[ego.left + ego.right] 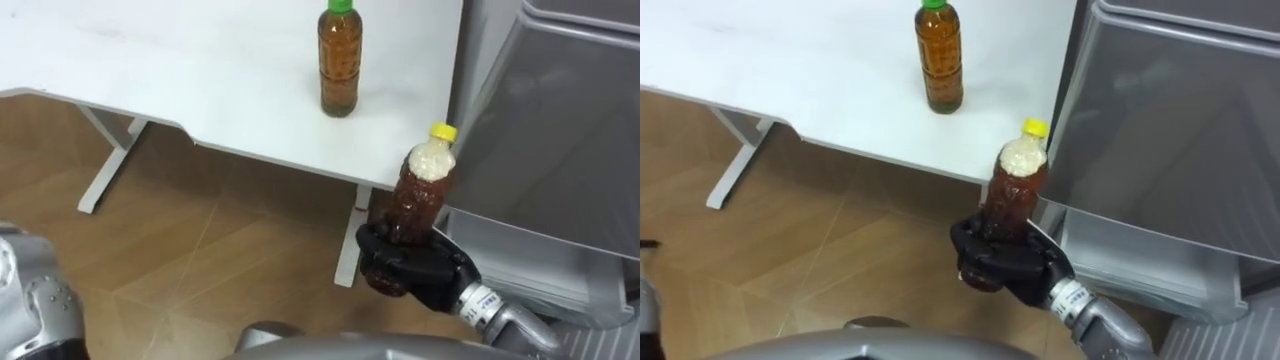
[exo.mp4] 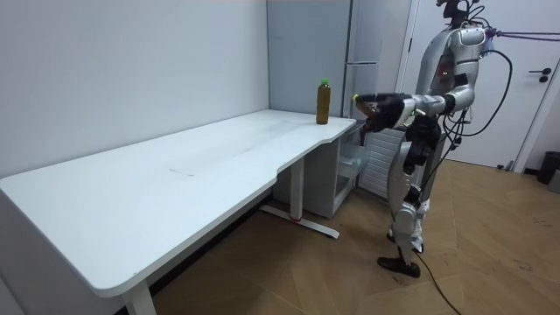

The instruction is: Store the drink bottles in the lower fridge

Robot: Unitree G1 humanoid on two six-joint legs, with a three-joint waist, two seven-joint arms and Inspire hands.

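Observation:
My right hand [image 1: 420,272] is shut on a brown drink bottle with a yellow cap [image 1: 424,195]. It holds the bottle upright in the air, just off the white table's corner and next to the grey fridge [image 1: 560,130]. A second bottle of brown tea with a green cap [image 1: 339,60] stands on the white table [image 1: 180,70] near that corner. In the room view I stand before the fridge [image 2: 363,52] with the right arm stretched toward the table, and the fridge's lower compartment [image 2: 354,166] is open. My left forearm [image 1: 30,290] shows at the lower left.
The table's white leg [image 1: 105,165] and its corner leg [image 1: 352,250] stand on the wooden floor. A grey ledge of the fridge's lower part [image 1: 540,265] juts out right beside the held bottle. A white door [image 2: 490,87] is behind me.

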